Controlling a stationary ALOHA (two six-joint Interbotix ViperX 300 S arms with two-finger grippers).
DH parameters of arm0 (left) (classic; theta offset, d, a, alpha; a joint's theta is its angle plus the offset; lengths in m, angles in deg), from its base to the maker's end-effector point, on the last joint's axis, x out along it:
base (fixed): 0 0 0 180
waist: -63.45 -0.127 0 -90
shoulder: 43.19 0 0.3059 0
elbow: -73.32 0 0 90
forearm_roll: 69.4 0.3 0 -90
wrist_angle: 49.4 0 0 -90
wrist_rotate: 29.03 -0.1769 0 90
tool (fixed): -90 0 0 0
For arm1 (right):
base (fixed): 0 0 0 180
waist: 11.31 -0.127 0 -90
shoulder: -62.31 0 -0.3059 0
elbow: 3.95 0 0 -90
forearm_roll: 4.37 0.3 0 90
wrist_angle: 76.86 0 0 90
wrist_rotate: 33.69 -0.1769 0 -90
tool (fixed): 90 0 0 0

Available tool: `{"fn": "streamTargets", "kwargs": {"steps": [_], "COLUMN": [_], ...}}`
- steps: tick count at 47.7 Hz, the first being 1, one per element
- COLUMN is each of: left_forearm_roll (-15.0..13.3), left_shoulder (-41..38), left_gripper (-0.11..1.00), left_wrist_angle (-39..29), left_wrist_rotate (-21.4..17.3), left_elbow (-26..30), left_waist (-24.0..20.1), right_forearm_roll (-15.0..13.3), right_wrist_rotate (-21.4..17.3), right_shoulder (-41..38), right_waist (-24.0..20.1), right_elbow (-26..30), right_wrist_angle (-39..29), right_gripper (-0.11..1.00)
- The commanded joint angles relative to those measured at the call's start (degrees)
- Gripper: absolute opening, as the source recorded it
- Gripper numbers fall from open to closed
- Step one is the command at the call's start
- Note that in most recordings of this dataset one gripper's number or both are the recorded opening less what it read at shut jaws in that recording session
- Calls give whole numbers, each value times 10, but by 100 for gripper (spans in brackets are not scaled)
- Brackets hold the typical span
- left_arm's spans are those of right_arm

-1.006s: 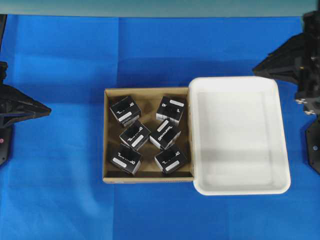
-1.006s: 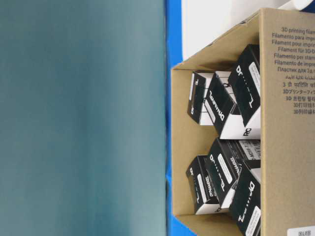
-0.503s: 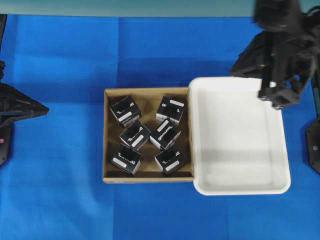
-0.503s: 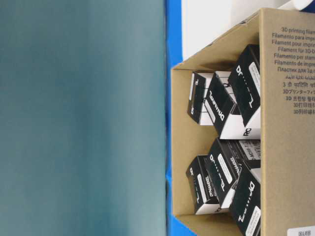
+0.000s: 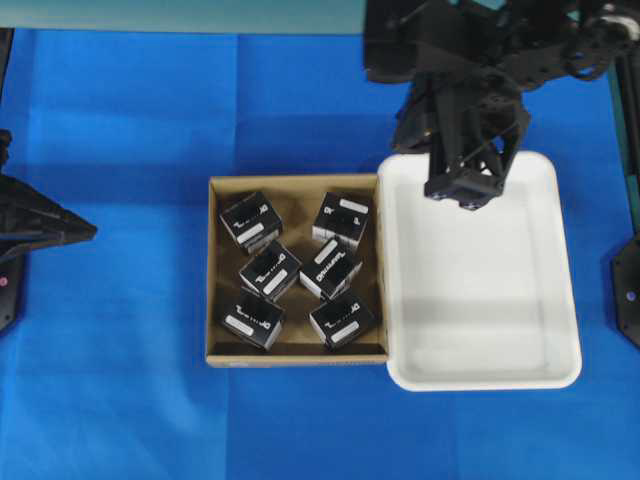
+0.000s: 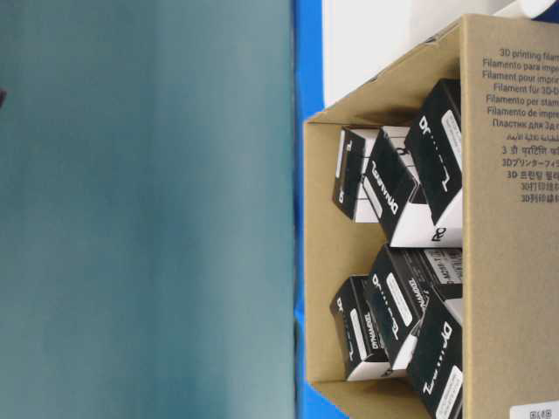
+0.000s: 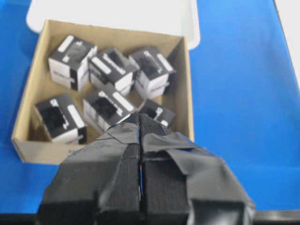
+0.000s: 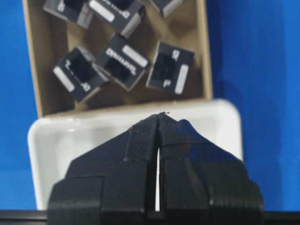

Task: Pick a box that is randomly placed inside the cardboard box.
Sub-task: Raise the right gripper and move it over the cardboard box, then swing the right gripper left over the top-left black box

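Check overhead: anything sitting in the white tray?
No. The white tray holds nothing; all six black boxes sit in the cardboard box.

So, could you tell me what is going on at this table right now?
Nothing is held yet. The right gripper, shut and empty, hangs over the far end of the white tray, beside the cardboard box. Six small black boxes lie untouched in the carton. The left gripper is also shut, off to the left of the carton.
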State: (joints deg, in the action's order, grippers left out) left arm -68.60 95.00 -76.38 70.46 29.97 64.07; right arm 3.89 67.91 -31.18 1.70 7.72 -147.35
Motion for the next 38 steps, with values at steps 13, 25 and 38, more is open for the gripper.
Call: {"fn": "streamTargets", "kwargs": {"steps": [13,25,38], "left_forearm_roll": [1,2,1], "left_shoulder": [2,3,1], "left_gripper": [-7,-7,-7], "left_wrist_angle": [-29,-34,-36], "left_wrist_rotate": [11,13,14], "left_elbow": [18,18,19], "left_waist": [1,1,-1], "right_forearm_roll": [0,-4,-10], "right_wrist_rotate": [37,84,124], "right_shoulder": [-87,-137,-212], "right_waist": [1,2,3], "right_elbow": [90,126,194], "right_wrist_angle": [-50,-47,-45], "right_gripper": [1,1,1]}}
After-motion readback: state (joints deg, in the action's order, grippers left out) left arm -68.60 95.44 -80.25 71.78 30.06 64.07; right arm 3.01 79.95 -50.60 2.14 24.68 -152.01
